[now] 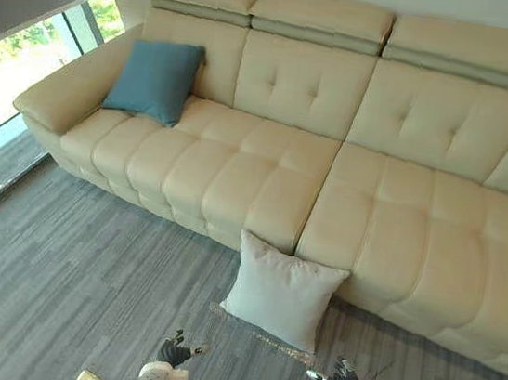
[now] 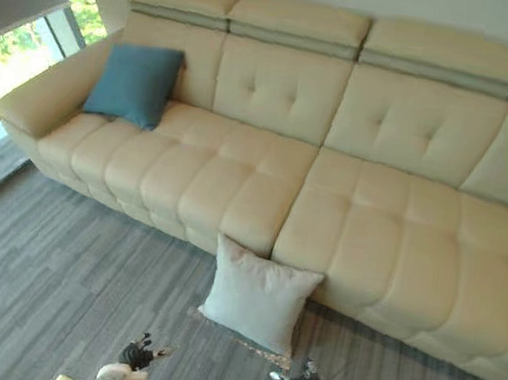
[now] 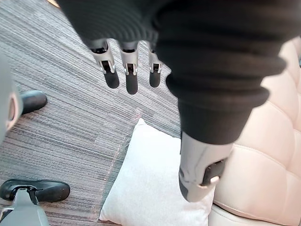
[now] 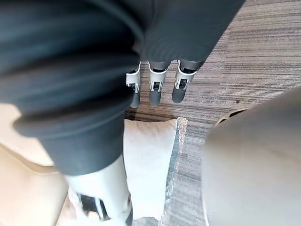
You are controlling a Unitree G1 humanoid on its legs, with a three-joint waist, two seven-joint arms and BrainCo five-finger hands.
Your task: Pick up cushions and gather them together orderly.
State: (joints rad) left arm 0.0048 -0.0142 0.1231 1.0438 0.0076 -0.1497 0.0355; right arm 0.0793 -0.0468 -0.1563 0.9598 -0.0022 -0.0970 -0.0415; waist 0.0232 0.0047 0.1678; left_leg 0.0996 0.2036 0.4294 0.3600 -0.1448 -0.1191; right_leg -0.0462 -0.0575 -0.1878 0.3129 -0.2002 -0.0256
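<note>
**Two cushions apart — both hands free**

Eye views: a blue cushion (image 1: 156, 79) leans in the left corner of the cream sofa (image 1: 402, 200), against armrest and backrest. A white cushion (image 1: 280, 292) stands on the grey floor (image 1: 55, 276), propped against the sofa's front — well apart from the blue one.

Left wrist view: left hand (image 3: 130, 75) above the white cushion, fingers straight, holding nothing.

Right wrist view: right hand (image 4: 155, 89) likewise above it, fingers extended, empty.
</note>
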